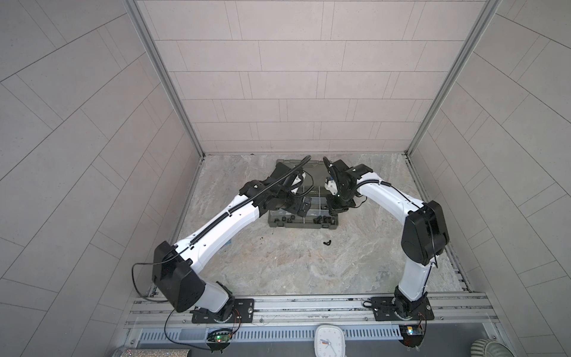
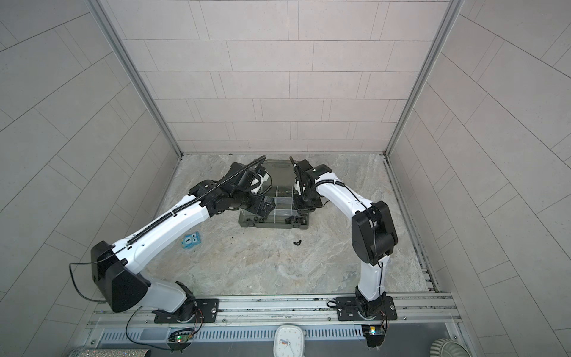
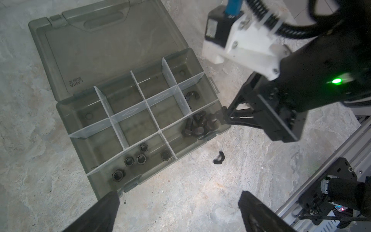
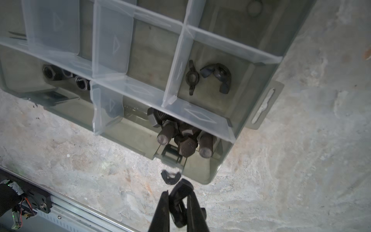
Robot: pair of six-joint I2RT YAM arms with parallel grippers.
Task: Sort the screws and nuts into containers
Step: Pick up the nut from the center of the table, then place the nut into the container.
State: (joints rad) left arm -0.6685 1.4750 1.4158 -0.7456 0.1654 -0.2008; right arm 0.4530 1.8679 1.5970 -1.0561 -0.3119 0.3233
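The right tool pinches a small black part above the near right corner of the olive-grey plastic organiser case, where stubby black screws lie. The left tool hangs wide open over the case's left side. One black wing nut lies loose on the bench, just off the case's near edge.

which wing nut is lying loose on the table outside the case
The lone wing nut on the table just in front of the case; two others lie in a compartment, one is pinched in the right gripper.
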